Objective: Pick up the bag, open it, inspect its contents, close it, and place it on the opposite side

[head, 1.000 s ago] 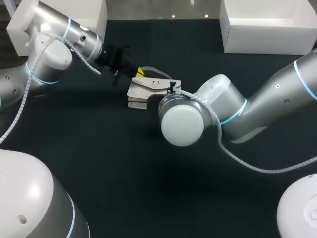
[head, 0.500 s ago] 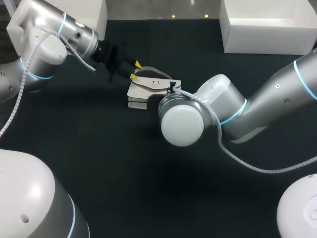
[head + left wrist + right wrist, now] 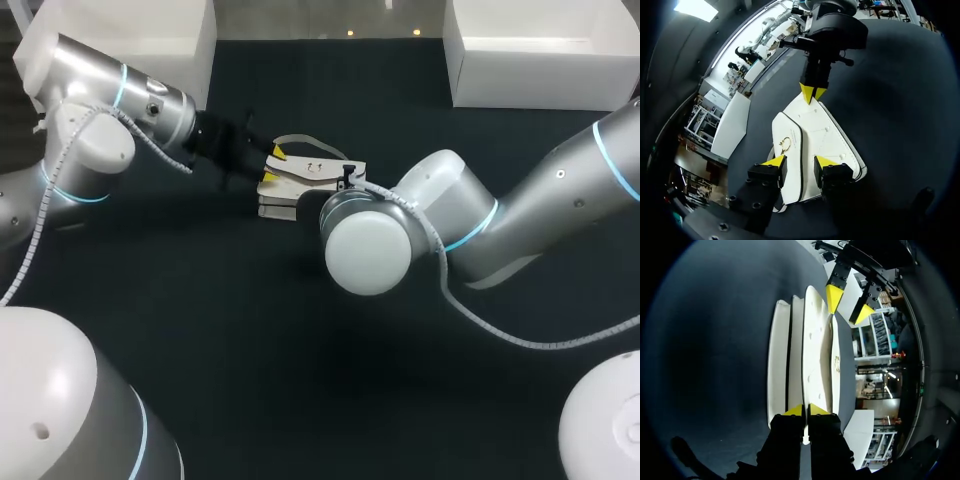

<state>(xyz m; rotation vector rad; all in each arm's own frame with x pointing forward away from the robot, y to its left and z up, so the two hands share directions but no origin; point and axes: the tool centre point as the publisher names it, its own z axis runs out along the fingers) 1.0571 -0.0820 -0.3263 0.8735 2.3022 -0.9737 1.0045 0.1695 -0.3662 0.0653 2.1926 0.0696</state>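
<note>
Handbag, white, lies flat on dark table near the middle | left gripper: jaws apart, straddling one end of it; right gripper: jaws pinched together on the opposite edge

A white bag lies flat on the dark table, a gold clasp on its flap. The left hand hangs over the bag's near end, fingers spread apart. At the far end, the right hand has its yellow tips pressed together on the bag's edge.
</note>
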